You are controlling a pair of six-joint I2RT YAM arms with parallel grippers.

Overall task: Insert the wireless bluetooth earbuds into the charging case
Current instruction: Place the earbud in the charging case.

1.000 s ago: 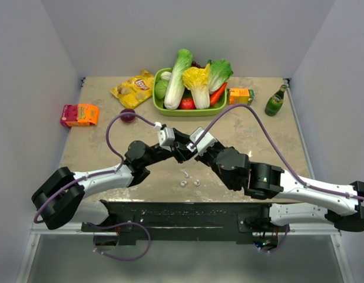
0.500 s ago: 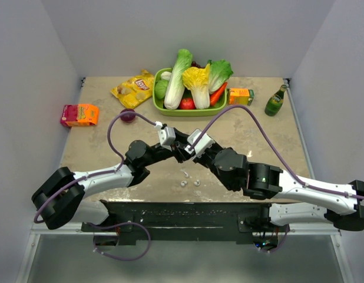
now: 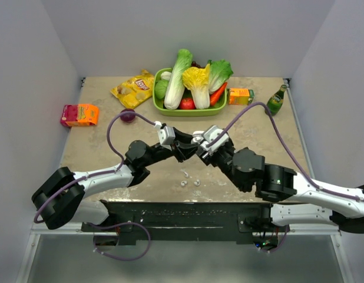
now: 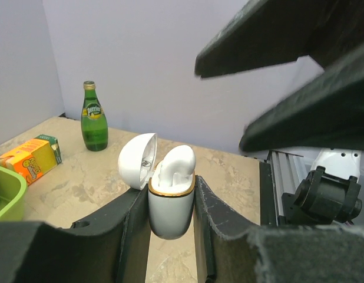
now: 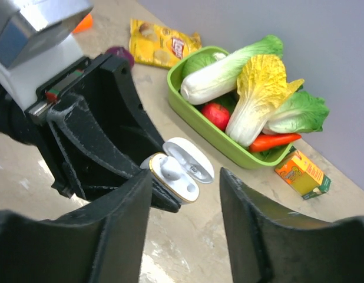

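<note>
My left gripper (image 3: 187, 147) is shut on a white charging case with a gold rim (image 4: 170, 206) and holds it above the table. Its lid (image 4: 136, 160) is open. One white earbud (image 4: 173, 165) sits in the case; the socket beside it shows empty in the right wrist view (image 5: 183, 187). My right gripper (image 5: 185, 178) is open and empty, its fingers (image 5: 111, 224) on either side of the case (image 5: 170, 177) but apart from it. Three tiny white earbuds (image 3: 189, 180) lie loose on the table near the front edge, below both grippers.
A green basket (image 3: 160, 106) of vegetables stands at the back centre. A yellow chip bag (image 3: 133, 88), a purple ball (image 3: 127, 115) and a pink-orange pack (image 3: 79, 114) lie to the left. An orange carton (image 3: 241, 95) and a green bottle (image 3: 275, 101) are at the right.
My right gripper has opened at the case. The left arm and the case have stayed put, and the loose earbuds have not moved.
</note>
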